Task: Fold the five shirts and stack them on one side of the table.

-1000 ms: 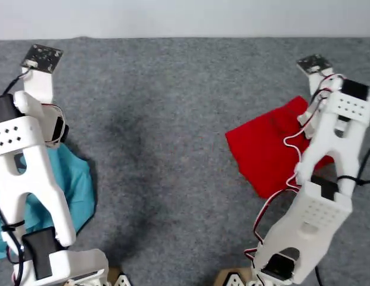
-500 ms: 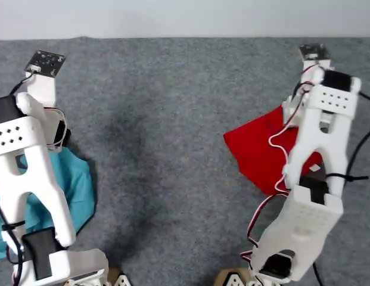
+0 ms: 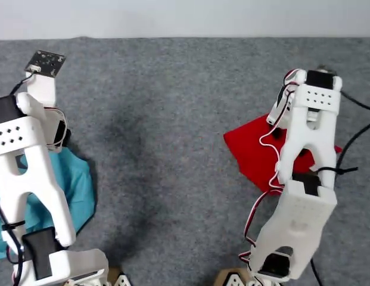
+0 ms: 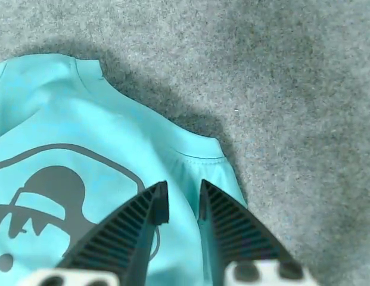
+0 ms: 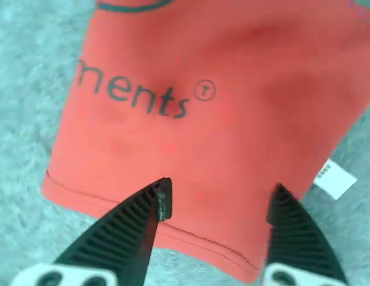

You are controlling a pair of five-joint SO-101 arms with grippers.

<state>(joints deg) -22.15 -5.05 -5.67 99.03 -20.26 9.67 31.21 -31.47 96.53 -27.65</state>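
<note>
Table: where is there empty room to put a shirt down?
The bare grey middle of the table, between the teal shirt and the red shirt, is free, and so is the far strip. The sides are crowded: the left arm is over teal, the right arm over red.

Bright, even light covers your grey table (image 3: 173, 77), with one soft shadow left of centre. A darker shadow rims your teal shirt (image 4: 83, 137).

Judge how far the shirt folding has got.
Done: nothing stacked; the teal shirt and red shirt lie on opposite sides. In hand: the right gripper hangs open over the red shirt, the left gripper over the teal one. Left: folding and stacking.
</note>
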